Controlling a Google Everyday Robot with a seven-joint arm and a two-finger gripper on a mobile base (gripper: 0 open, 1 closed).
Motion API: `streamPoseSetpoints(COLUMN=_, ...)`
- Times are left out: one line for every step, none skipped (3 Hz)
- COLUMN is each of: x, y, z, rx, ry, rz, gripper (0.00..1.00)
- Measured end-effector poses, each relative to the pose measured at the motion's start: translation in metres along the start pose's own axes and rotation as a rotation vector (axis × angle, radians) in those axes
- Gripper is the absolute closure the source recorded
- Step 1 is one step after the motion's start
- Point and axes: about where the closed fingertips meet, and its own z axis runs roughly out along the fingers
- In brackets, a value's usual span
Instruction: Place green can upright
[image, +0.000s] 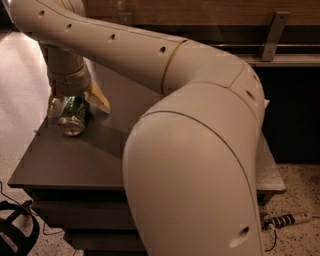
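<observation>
Green can (74, 116) lies on its side near the middle of the left edge of a dark grey table (75, 160), its shiny silver end turned toward the camera and its dark green body running away under the wrist.

Biggest in the view is the robot's cream arm (200, 150). Its bulky elbow fills the middle and right of the view and hides much of the table top behind it. From the elbow a long link reaches up and to the left, then turns down to the wrist above the can.

The table shows a bare stretch in front of the can and drawer-like fronts below its edge. A wooden wall panel (200, 10) runs behind it, with a metal bracket (274, 35) at the upper right. Pale speckled floor (20, 75) shows at the left.

The gripper (76, 102) hangs low over the can with its jaws spread wide. Its tan fingers (100, 100) stand on either side of the can's body; whether they touch it cannot be told. The wrist covers the can's far end.

A power strip (290, 219) lies on the floor at the lower right, and a black cable (17, 232) loops at the lower left.
</observation>
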Motion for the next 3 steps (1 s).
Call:
streamPoseSetpoints(x=-0.001, y=0.0007, z=0.0017, rx=-0.002, ry=-0.002, rz=-0.001, gripper=0.39)
streamPoseSetpoints(x=-0.0017, y=0.0015, z=0.0032, rx=-0.004, ry=-0.003, rz=-0.003, gripper=0.64)
streamPoseSetpoints(x=-0.0019, y=0.0017, z=0.0012, rx=-0.004, ry=-0.003, rz=-0.003, gripper=0.86)
